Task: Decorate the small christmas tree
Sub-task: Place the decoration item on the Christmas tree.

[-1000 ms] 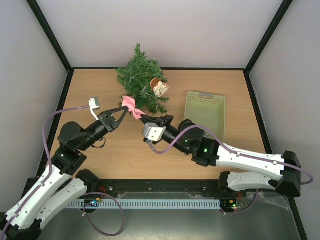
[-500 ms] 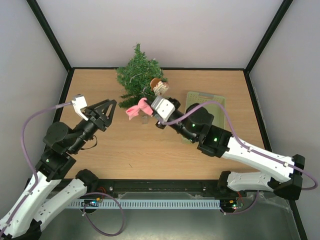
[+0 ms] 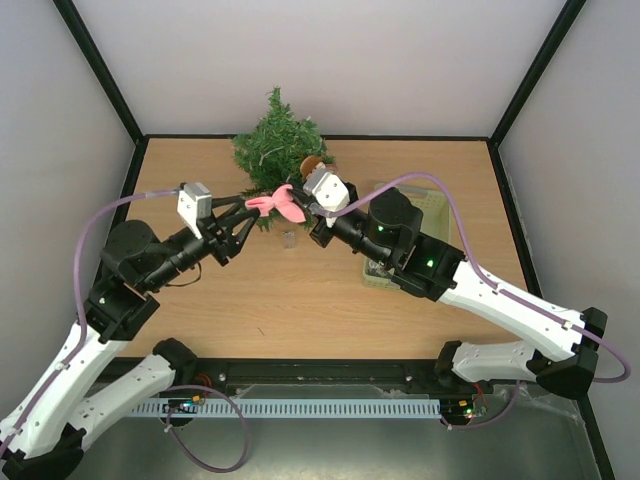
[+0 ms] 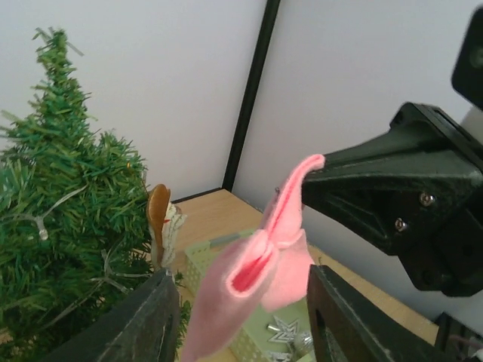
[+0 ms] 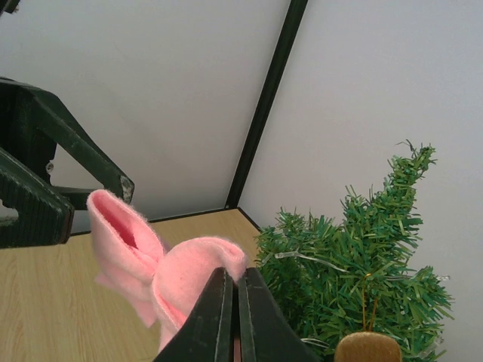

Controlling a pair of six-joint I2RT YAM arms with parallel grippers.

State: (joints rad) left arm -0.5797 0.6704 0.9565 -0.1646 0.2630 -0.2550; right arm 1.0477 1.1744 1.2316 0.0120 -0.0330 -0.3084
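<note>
Tree (image 3: 276, 146) just beyond right hand (image 3: 300, 207) with bow (image 3: 277, 205)

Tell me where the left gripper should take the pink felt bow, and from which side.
Probably the free loop of the pink felt bow, away from the right gripper, which is shut on the other end. Come from the opposite side, with the open jaws of the left gripper straddling that flat loop.

Bright even light, soft shadows; overhead view sharp; pink bow (image 4: 264, 279) blurred close to lens.
</note>
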